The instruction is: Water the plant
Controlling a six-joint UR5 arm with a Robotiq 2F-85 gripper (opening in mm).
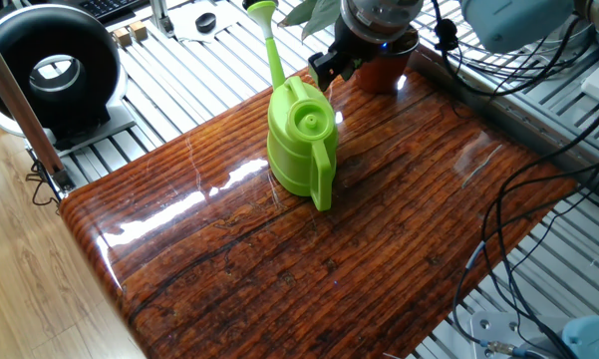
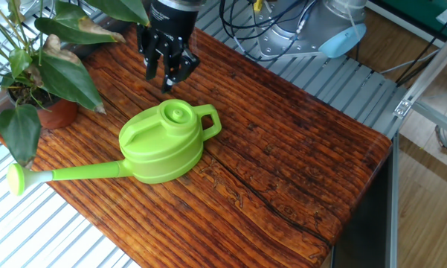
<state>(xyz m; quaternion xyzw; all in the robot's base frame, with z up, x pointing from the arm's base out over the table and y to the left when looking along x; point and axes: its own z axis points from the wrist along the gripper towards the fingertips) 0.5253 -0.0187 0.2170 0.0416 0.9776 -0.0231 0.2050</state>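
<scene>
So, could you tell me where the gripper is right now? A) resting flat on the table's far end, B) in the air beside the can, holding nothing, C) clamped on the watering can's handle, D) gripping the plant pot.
B: the gripper hangs empty just past the watering can, on the side near the plant, with its fingers apart and touching nothing.

watering can (image 2: 161, 145) on table (image 2: 297, 164), beside plant (image 2: 41, 71)
</scene>
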